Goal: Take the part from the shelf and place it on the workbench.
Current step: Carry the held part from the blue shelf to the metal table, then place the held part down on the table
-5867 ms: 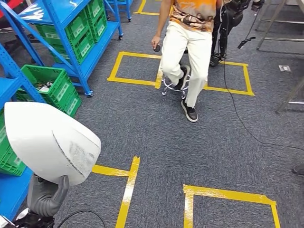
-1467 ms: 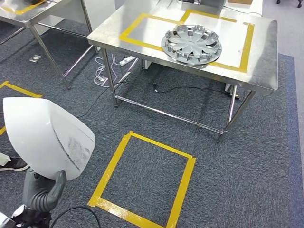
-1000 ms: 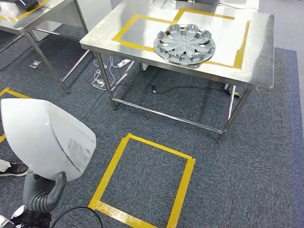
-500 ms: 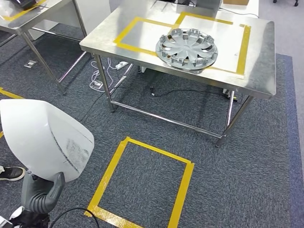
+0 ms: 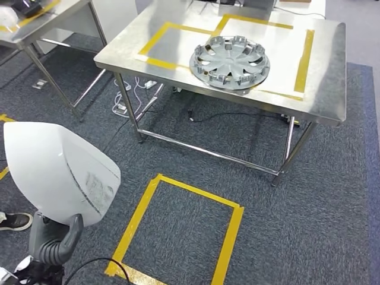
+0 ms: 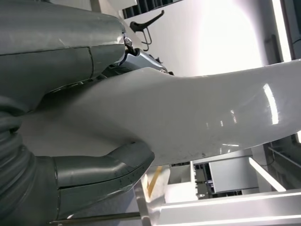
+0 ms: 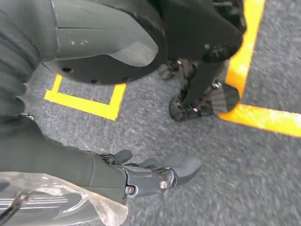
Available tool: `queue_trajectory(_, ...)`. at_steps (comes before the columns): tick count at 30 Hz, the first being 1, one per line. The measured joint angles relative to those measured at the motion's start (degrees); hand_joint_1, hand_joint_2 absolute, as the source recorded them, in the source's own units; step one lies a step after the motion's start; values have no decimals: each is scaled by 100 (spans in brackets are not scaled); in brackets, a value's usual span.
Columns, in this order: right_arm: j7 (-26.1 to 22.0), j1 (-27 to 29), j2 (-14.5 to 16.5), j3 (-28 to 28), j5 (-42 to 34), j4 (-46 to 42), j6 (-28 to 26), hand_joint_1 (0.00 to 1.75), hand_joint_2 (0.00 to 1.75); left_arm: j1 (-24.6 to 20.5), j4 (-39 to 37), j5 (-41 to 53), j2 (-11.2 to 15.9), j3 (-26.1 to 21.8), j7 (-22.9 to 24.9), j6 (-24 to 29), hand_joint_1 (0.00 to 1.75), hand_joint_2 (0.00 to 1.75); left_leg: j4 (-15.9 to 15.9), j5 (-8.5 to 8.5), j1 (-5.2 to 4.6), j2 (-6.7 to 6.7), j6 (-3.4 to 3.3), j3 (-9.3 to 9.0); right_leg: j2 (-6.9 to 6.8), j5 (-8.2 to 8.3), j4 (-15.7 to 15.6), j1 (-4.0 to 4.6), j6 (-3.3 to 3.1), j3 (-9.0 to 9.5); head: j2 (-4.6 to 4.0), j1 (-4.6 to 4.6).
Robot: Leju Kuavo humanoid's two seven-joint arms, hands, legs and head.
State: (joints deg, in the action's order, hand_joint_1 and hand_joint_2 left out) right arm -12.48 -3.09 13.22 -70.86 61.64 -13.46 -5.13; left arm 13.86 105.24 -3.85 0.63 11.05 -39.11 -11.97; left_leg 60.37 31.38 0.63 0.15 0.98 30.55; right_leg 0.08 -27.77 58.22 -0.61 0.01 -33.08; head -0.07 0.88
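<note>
Left hand point(image 5: 51, 243) grips the big glossy white curved shell part point(image 5: 60, 172) from beneath, thumb against its underside. Ahead stands the steel workbench point(image 5: 322, 77), a silver hubcap point(image 5: 230, 60) on it. Right hand point(image 7: 149, 174) hangs over carpet, fingers seemingly loosely extended, holding nothing.

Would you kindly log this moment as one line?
left hand: holds white part | right hand: hanging, empty | workbench: ahead, bears hubcap

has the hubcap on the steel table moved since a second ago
No. The hubcap sits on the same spot over the yellow tape outline on the table; the camera shifted.
</note>
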Motion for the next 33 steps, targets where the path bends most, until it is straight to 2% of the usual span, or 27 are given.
queue_trajectory(1, -1, -1, 0, 0, 0, 0, 4, 0, 175, 1, -1, -2, -1, 0, -1, 1, 175, 175, 320, 144, 4, 0, 18, 146, -3, -21, -6, -2, -34, 36, 0, -14)
queue_trajectory(3, -2, -5, 0, 1, 0, 0, 6, 0, 175, 10, -2, -5, -2, 0, -1, 3, 175, 175, 1132, 425, 4, -1, 35, 594, -3, -74, -5, 11, -76, 94, 0, -29)
queue_trajectory(4, -2, -1, 0, 1, 0, 0, 7, 0, 175, 15, -3, -6, -2, 0, -1, 3, 175, 175, 1394, 450, 3, -1, 31, 774, 2, -103, -5, 19, -83, 127, 0, -31)
queue_trajectory(5, 0, 3, 0, 1, 0, 0, 8, 0, 175, 18, -3, -7, -2, 0, -1, 4, 175, 175, 1457, 360, 1, -1, 19, 865, 11, -134, -5, 27, -83, 169, 0, -31)
queue_trajectory(6, 2, 7, 0, 0, 0, 0, 13, 0, 175, 19, -3, -7, -1, 0, -1, 4, 175, 175, 1286, 149, -2, -2, -5, 848, 22, -170, -5, 34, -80, 221, 0, -31)
queue_trajectory(8, 7, 7, 0, 0, 2, 1, 26, 0, 175, 18, -3, -7, 0, 1, -1, 5, 175, 175, 574, -347, -24, -3, -72, 614, 40, -248, -6, 46, -60, 318, 0, -28)
queue_trajectory(9, 10, 3, 0, 0, 5, 1, 34, 0, 175, 17, -3, -7, 0, 1, -1, 6, 175, 175, 232, -483, -39, -3, -101, 487, 49, -287, -3, 57, -38, 345, 0, -30)
queue_trajectory(10, 12, -1, 0, 0, 9, 1, 39, 0, 175, 15, -4, -6, 0, 1, -1, 7, 175, 175, 28, -525, -53, -3, -121, 411, 51, -314, -4, 63, -11, 356, 0, -27)
queue_trajectory(11, 15, -2, 0, 0, 13, 2, 44, 0, 175, 14, -4, -7, 0, 1, -1, 8, 175, 175, -56, -490, -67, -5, -137, 380, 50, -333, -12, 67, 19, 349, 0, -25)
queue_trajectory(14, 20, -6, -1, 1, 21, 1, 55, 0, 175, 13, -4, -8, 1, -3, -2, 10, 175, 175, -170, -454, -51, -16, -201, 314, 34, -398, -14, 53, 121, 344, 0, -19)
queue_trajectory(15, 22, -12, -2, 1, 23, 0, 60, 0, 175, 6, -4, -8, -2, -4, -2, 9, 175, 175, -212, -448, -37, -15, -229, 272, 31, -469, 105, 50, 151, 291, 0, -8)
queue_trajectory(16, 26, -17, -3, 2, 26, 0, 64, 0, 175, -2, -4, -8, -5, -2, -3, 6, 175, 175, -243, -441, -23, -12, -254, 233, 29, -581, 346, 45, 173, 165, 0, 1)
queue_trajectory(18, 52, -20, -5, 3, 32, 0, 67, 0, 175, -16, -4, -9, -11, 0, -3, -7, 175, 175, -251, -395, -27, -6, -287, 191, 28, -849, 1097, 35, 205, -293, 0, 14)
queue_trajectory(19, 69, -15, -7, 3, 35, 0, 67, 0, 175, -17, -5, -9, -11, 0, -3, -13, 175, 175, -250, -366, -27, -7, -293, 168, 27, -899, 1403, 31, 217, -519, 0, 16)
queue_trajectory(20, 87, -7, -10, 3, 36, 0, 67, 0, 175, -16, -6, -9, -13, 1, -3, -19, 175, 175, -249, -331, -27, -10, -292, 131, 27, -833, 1531, 28, 227, -665, 0, 18)
queue_trajectory(21, 98, -1, -14, 2, 37, 0, 67, 0, 175, -16, -7, -9, -14, 1, -3, -21, 175, 175, -249, -291, -26, -15, -286, 79, 25, -636, 1419, 23, 230, -690, 0, 19)
queue_trajectory(23, 110, 5, -24, 2, 37, 1, 67, 0, 175, -17, -9, -9, -19, 1, -3, -24, 175, 175, -251, -194, -24, -22, -257, -51, 17, -121, 747, 16, 220, -473, 0, 18)
queue_trajectory(24, 112, 4, -27, 3, 37, 1, 68, 0, 175, -21, -9, -12, -21, 1, -3, -25, 175, 175, -245, -143, -31, -24, -228, -97, 12, 35, 412, 22, 203, -319, -1, 19)
queue_trajectory(25, 115, -2, -28, 3, 37, 2, 68, 0, 175, -25, -10, -14, -23, 1, -2, -25, 175, 175, -243, -104, -35, -24, -199, -123, 6, 89, 200, 33, 173, -206, -1, 18)
queue_trajectory(26, 119, -6, -28, 4, 37, 2, 69, 0, 175, -30, -12, -15, -24, 1, -2, -25, 175, 175, -243, -74, -40, -24, -168, -131, 2, 63, 110, 48, 137, -140, -1, 14)
queue_trajectory(29, 122, -7, -28, 4, 38, 2, 69, 0, 175, -46, -15, -15, -26, 2, -2, -25, 175, 175, -230, 0, -32, -21, -77, -181, 3, -10, 43, 53, 20, -55, 0, 1)
queue_trajectory(30, 121, -6, -28, 4, 38, 2, 69, 0, 175, -54, -15, -17, -26, 3, -3, -25, 175, 175, -112, 66, -28, -21, -47, -153, 1, -27, 18, 41, -18, -10, 0, -13)
queue_trajectory(31, 121, -10, -28, 4, 38, 2, 68, 0, 175, -61, -16, -19, -25, 3, -5, -25, 175, 175, 128, 172, -23, -22, -20, -53, -2, -47, -5, 27, -49, 44, 0, -27)
queue_trajectory(33, 127, -15, -28, 4, 37, 2, 67, 0, 175, -62, -22, -24, -26, 3, -8, -26, 175, 175, 911, 434, -8, -22, 14, 380, -5, -107, -14, 23, -92, 126, 0, -47)
